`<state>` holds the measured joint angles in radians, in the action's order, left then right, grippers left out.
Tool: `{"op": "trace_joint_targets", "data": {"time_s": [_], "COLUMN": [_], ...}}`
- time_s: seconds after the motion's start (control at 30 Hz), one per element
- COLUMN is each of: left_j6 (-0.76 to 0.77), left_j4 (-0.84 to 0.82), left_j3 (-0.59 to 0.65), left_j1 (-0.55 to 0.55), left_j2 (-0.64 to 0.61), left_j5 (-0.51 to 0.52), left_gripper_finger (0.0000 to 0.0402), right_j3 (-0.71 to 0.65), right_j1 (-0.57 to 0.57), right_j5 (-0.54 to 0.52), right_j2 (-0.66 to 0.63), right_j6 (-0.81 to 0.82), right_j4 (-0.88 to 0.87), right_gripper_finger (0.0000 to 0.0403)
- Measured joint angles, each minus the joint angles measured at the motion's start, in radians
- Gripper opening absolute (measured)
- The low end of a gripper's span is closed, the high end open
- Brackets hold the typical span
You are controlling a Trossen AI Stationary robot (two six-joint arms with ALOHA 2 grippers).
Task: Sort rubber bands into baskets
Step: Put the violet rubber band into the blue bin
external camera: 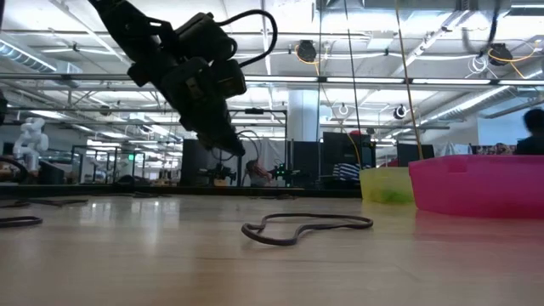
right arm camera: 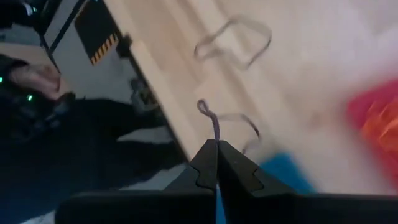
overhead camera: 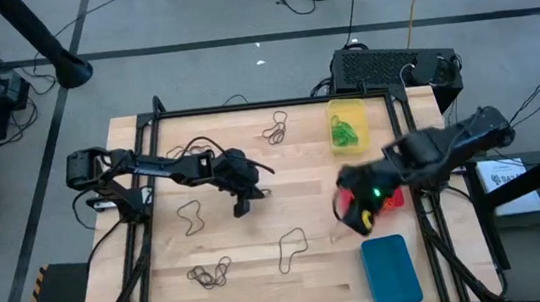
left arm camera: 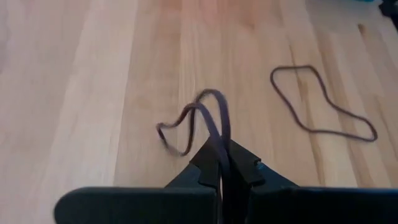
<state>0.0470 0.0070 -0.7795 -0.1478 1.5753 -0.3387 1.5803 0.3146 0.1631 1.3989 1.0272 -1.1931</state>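
The red basket (overhead camera: pixel 388 199) is mostly hidden under the right gripper (overhead camera: pixel 355 214), whose fingers pinch a dark rubber band (right arm camera: pixel 214 121). The left gripper (overhead camera: pixel 242 207), mid-table, is clamped on another dark band (left arm camera: pixel 199 121). Three baskets line the right side, yellow (overhead camera: pixel 347 123) far, blue (overhead camera: pixel 390 269) near; roughly five loose bands (overhead camera: pixel 291 249) lie on the table (overhead camera: pixel 313 182), some tangled and hard to count.

Our left arm reaches in from the table's left side toward its middle, with the left gripper (left arm camera: pixel 222 163) raised above the wood and its fingers pinched together. Our right arm bends in from the right edge, the right gripper (right arm camera: pixel 216 163) likewise clamped tight.
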Motion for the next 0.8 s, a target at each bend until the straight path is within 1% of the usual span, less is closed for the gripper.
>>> {"op": "trace_joint_targets", "data": {"time_s": [0.1,0.17,0.3,0.47,0.6,0.67,0.8], "left_j6": [0.000,-0.001,-0.008,-0.003,0.000,0.003,0.110], "left_j4": [0.030,0.047,0.085,0.153,0.172,0.170,0.168], "left_j3": [0.000,0.000,0.000,0.000,-0.001,-0.004,-0.025], "left_j1": [0.000,0.001,0.003,0.006,0.019,0.028,0.046], "left_j2": [0.000,0.000,0.000,0.000,0.000,0.000,0.000], "left_j5": [0.000,0.000,0.001,-0.005,-0.007,0.013,0.053], "left_gripper_finger": [0.0008,0.0016,0.0050,0.0100,0.0136,0.0147,0.0155], "right_j3": [0.000,-0.012,-0.064,-0.130,-0.173,-0.193,-0.230], "right_j1": [0.096,0.159,0.263,0.365,0.423,0.447,0.484], "right_j5": [-0.002,-0.006,-0.007,-0.007,-0.008,-0.009,-0.010], "right_j2": [0.013,0.022,0.026,0.026,0.026,0.026,0.026], "right_j6": [0.130,0.212,0.382,0.567,0.634,0.654,0.664], "right_j4": [-0.015,-0.026,-0.032,-0.030,-0.020,-0.020,-0.018], "right_gripper_finger": [0.0000,0.0000,0.0000,0.0000,0.0000,0.0000,0.0000]}}
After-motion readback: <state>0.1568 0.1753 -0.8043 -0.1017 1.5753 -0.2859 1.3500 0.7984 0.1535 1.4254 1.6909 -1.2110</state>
